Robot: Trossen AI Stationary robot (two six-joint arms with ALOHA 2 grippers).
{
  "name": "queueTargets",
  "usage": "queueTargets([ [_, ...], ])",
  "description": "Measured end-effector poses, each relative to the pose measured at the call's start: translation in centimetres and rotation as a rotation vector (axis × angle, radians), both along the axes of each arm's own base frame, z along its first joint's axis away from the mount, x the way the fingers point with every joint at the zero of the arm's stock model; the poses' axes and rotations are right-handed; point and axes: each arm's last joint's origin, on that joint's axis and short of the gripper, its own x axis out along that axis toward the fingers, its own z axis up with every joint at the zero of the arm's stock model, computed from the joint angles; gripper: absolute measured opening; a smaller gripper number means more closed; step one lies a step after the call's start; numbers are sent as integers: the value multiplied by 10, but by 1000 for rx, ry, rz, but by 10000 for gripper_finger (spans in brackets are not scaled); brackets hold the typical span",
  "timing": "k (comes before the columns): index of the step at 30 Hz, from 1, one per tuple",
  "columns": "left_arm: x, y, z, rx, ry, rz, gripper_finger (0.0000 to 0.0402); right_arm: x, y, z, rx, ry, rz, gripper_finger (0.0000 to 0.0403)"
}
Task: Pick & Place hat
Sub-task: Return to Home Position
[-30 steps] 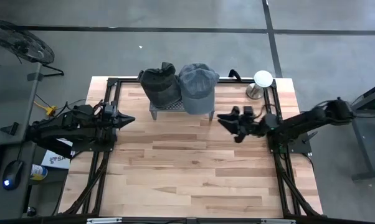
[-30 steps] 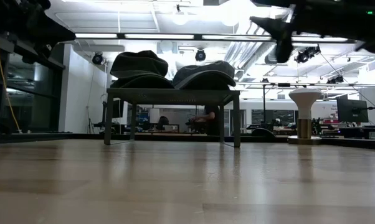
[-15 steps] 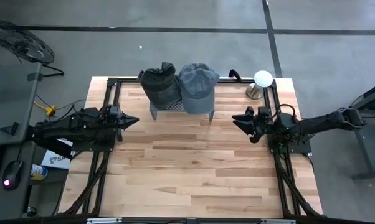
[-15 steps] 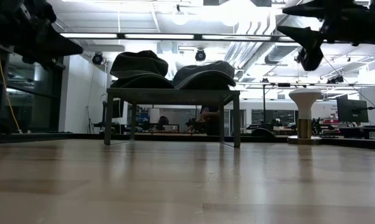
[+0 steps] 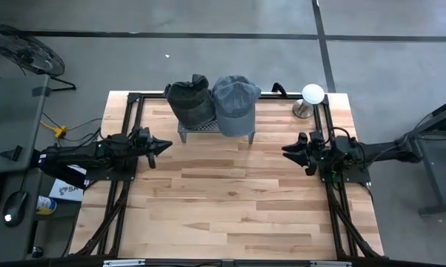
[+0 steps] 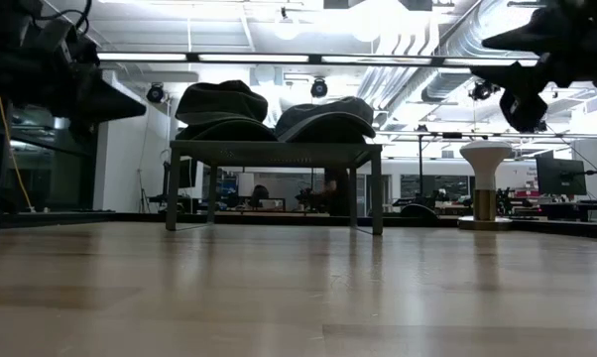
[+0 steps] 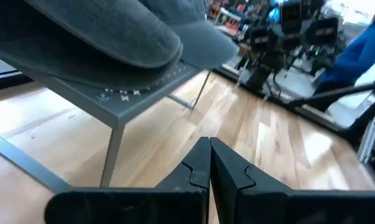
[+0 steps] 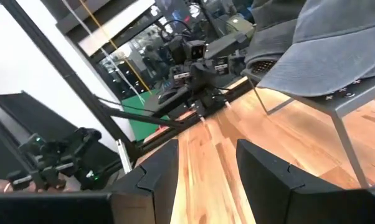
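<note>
Looking at the high view, we see both arms low at the counter (image 5: 230, 211) sides w/ nothing gripped. Left hand (image 5: 166, 144) sits over the left side, just off the front-left corner of the shelf (image 5: 197, 127), pointing twd centre. Per the left wrist view its jaws are pressed together, clenched on nothing. Right hand (image 5: 293, 156) is over the right side, pointing twd centre too, apart from the shelf. The right wrist view shows a clear gap between the jaws, i.e. released. Both hands are well above the wood in the low view. Black caps (image 5: 187, 100) sit on the shelf's left half and gray caps (image 5: 235, 102) on its right half, side by side and touching. Low view shows layering in each pile, brims overhanging the shelf top. Shelf stands at the far-centre of the counter on thin legs. White-topped stand (image 5: 312, 95) is at the far-right corner, clear of the shelf and both hands.
</note>
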Motion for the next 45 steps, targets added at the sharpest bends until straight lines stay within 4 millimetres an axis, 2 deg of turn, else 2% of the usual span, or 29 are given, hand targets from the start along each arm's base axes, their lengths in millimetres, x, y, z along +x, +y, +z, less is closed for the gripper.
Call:
queueTargets([
  [8, -1, 3, 2, 8, -35, 102, 0, -14, 0, -4, -40, 21, 23, 154],
  [21, -1, 3, 2, 7, -29, 96, 1, -16, 1, -2, -165, -13, 70, 154],
  [28, -1, 3, 2, 7, -28, 95, 1, -10, 3, -19, -188, -88, 117, 154],
  [32, -1, 3, 2, 7, -28, 95, 1, -10, 3, -22, -212, -59, 130, 154],
  [36, -1, 3, 2, 7, -27, 95, 1, -10, 4, -33, -205, 56, 153, 154],
  [45, -1, 3, 2, 7, -27, 94, 1, -8, 4, -35, -230, 79, 153, 154],
])
